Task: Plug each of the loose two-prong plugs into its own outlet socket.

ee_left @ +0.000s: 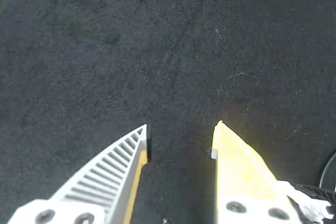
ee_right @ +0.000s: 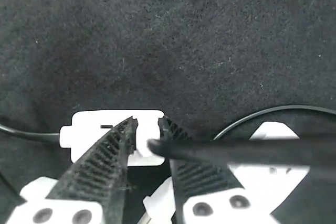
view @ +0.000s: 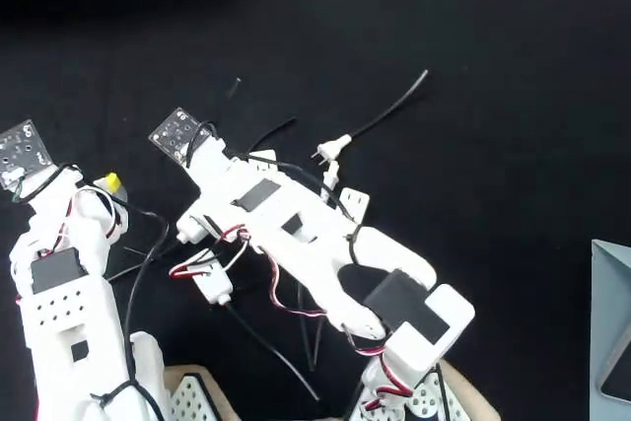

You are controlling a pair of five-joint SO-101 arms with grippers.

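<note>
Plainly, left tool (ee_left: pixel 181 127) gapes over black cloth (ee_left: pixel 157 35); right tool (ee_right: pixel 147 124) at white socket (ee_right: pixel 89 132), grip unclear.

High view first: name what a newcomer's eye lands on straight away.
The white right arm stretches diagonally across the black table. Just past it lies a loose white plug, its black cable trailing away. The right gripper hangs over a white socket block, while the left gripper is open above bare table.

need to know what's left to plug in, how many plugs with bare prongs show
1: a white two-prong plug on the black cloth just beyond the right arm, its black cord trailing away. Others may be hidden under that arm.
</note>
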